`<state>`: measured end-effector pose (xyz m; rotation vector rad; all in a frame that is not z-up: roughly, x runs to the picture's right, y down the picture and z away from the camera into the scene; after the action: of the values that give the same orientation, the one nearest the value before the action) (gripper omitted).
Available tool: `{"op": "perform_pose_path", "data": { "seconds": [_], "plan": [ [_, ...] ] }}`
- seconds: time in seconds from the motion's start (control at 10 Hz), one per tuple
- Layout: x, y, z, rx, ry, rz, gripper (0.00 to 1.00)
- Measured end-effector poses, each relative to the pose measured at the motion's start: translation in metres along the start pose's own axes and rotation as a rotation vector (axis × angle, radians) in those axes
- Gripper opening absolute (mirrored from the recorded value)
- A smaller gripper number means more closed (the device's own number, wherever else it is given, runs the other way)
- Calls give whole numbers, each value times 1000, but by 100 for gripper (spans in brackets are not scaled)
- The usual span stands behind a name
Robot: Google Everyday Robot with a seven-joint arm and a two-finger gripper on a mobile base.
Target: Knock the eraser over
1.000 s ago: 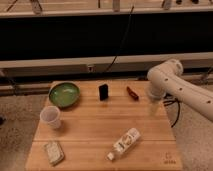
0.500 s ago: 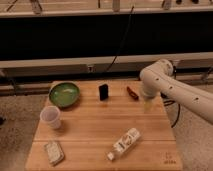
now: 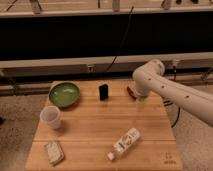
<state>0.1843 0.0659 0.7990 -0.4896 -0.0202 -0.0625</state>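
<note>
The eraser point(image 3: 103, 92) is a small black block standing upright near the back middle of the wooden table point(image 3: 95, 135). My white arm reaches in from the right, and the gripper point(image 3: 141, 103) hangs below its elbow, to the right of the eraser and apart from it. A small reddish-brown oblong object point(image 3: 130, 91) lies just behind the arm, partly hidden.
A green bowl point(image 3: 64, 94) sits at the back left. A translucent cup point(image 3: 51, 117) stands at the left. A white wrapped packet point(image 3: 53, 152) lies at the front left, and a white bottle point(image 3: 125, 143) lies on its side at the front middle.
My arm and gripper have moved left across the table, towards the eraser. The eraser still stands upright in the same place.
</note>
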Motion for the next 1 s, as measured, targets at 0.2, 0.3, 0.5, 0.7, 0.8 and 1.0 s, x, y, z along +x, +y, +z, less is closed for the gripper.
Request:
{"op": "perform_pose_path", "data": {
  "seconds": [0.2,0.3,0.5,0.7,0.8,1.0],
  "plan": [
    [-2,-3,3,1,-4,-7,80],
    [-13,-8,7,2,-12,-18,79],
    [-19,-12,13,5,-18,-22,79],
    [-26,-16,17,7,-26,-34,77],
    [-29,-18,19,8,-27,-37,73],
    [-46,-24,24,11,-40,-49,51]
  ]
}}
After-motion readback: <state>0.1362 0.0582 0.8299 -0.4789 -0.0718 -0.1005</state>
